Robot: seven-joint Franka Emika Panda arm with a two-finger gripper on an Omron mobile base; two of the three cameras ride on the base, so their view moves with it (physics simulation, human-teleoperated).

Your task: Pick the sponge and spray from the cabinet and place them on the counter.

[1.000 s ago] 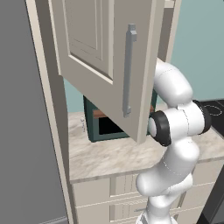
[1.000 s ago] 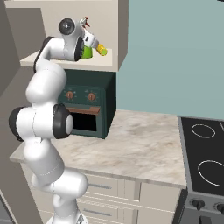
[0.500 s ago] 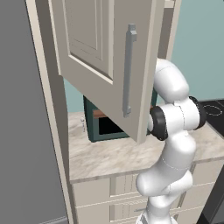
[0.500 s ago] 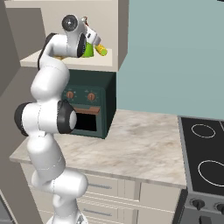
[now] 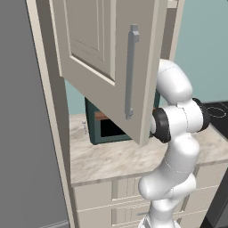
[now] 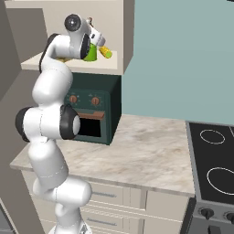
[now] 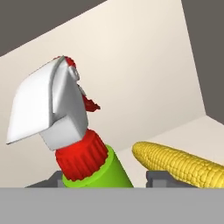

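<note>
Pincer (image 7: 103, 179) fingers flank the spray (image 7: 81, 148), grip uncertain; bottle's long axis leans, white nozzle facing hand-view left.

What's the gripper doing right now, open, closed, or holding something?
Gripper: fingers sit either side of the spray bottle inside the cabinet; whether it is clamped on the bottle cannot be told.

Teal wall (image 6: 183, 59), dark green oven (image 6: 93, 114), black cooktop (image 6: 215, 169), beige drawers (image 6: 123, 199)
</note>
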